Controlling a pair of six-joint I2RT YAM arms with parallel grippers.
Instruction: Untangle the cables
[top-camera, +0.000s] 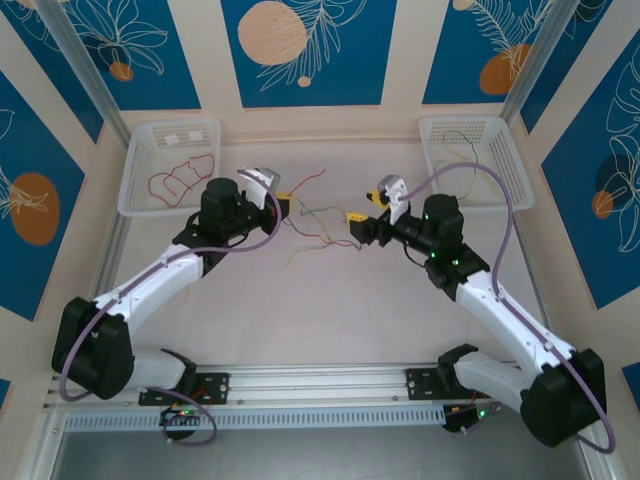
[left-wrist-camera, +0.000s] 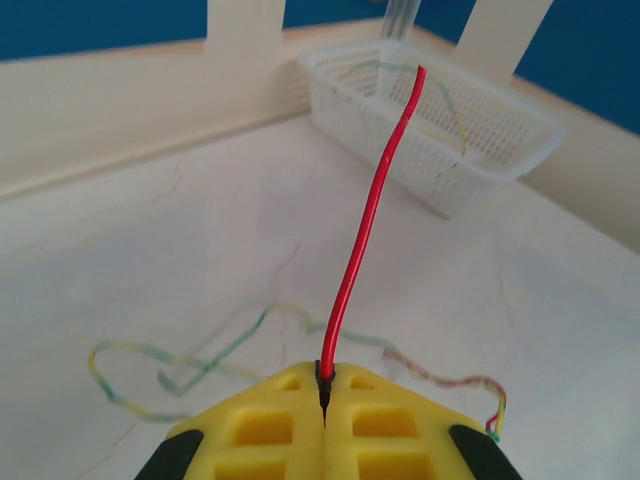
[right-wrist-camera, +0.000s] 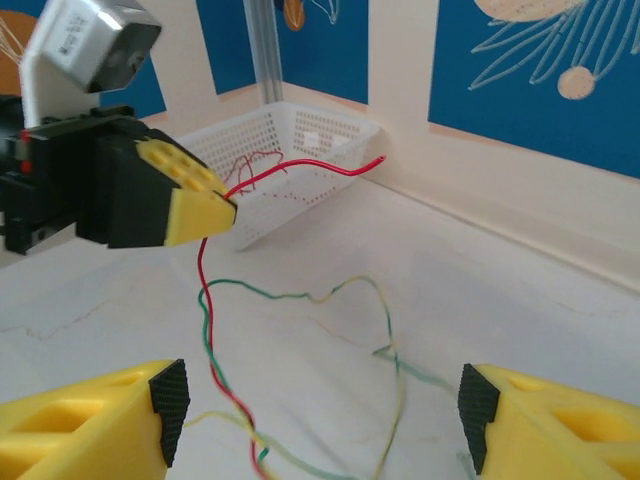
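Close to me the two arms reach in from the near edge of the bench (top-camera: 330, 310), their heads almost facing each other over the middle. The left pincer (left-wrist-camera: 322, 388) is pressed together on the red cable (left-wrist-camera: 368, 225), which stands up out of the seam between the yellow fingers and leans away toward the far right. On the other side of that grip the same red strand drops to the bench and twists in with the green and pale yellow ones. The right pincer (right-wrist-camera: 322, 405) stands wide apart with nothing clamped in it, its yellow fingers to either side of the tangled cables (right-wrist-camera: 300, 295), which lie loose on the bench between the two pincers. It does not touch them. Farther back, at the far corners against the wall, sit two white mesh baskets. The left basket (top-camera: 170, 128) holds a looped red wire (top-camera: 180, 180). The right basket (top-camera: 470, 122) holds a thin greenish-yellow wire (left-wrist-camera: 452, 105).
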